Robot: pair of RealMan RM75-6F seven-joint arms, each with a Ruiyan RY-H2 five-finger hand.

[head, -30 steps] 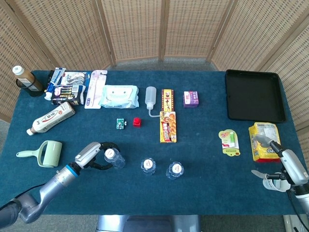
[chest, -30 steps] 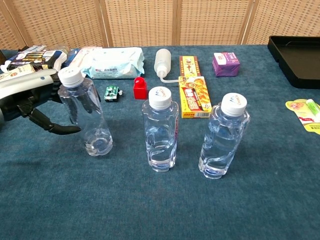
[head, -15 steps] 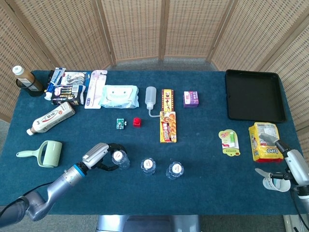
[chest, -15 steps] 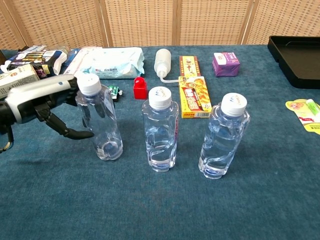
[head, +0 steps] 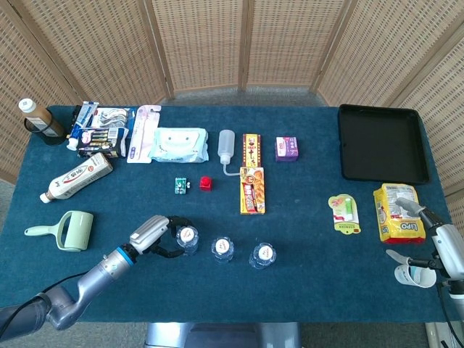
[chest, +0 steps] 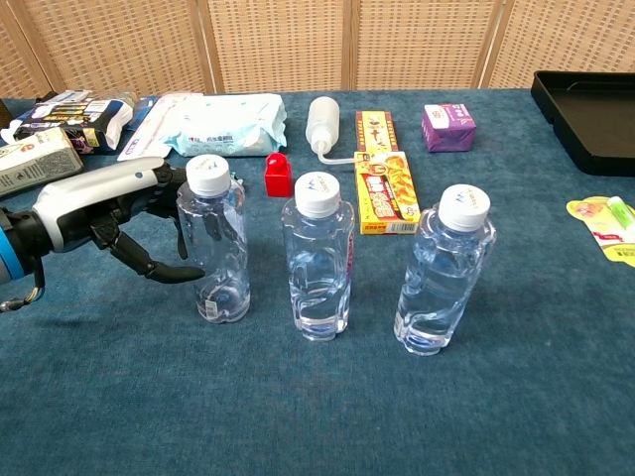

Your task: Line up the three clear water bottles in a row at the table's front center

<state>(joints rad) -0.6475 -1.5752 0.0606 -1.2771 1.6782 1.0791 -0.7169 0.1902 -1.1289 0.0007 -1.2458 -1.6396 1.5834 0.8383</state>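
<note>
Three clear water bottles with white caps stand upright near the table's front center. My left hand point(head: 154, 234) point(chest: 114, 211) grips the left bottle point(head: 187, 239) point(chest: 216, 253), with fingers wrapped around its body from the left side. The middle bottle point(head: 222, 249) point(chest: 318, 268) and the right bottle point(head: 262, 255) point(chest: 444, 278) stand free, side by side. The held bottle stands close to the middle one, slightly further back. My right hand point(head: 431, 254) hovers at the table's far right edge, fingers apart and holding nothing; the chest view does not show it.
Behind the bottles lie an orange snack box point(head: 252, 190), a red block point(head: 206, 183) and a small green item point(head: 180, 185). A yellow bag point(head: 397, 214) and black tray point(head: 380, 141) sit at the right. A green lint roller point(head: 69, 230) lies at the left.
My left hand has carried the left bottle rightward, closing its gap to the middle bottle. My right hand has drifted a little toward the right edge.
</note>
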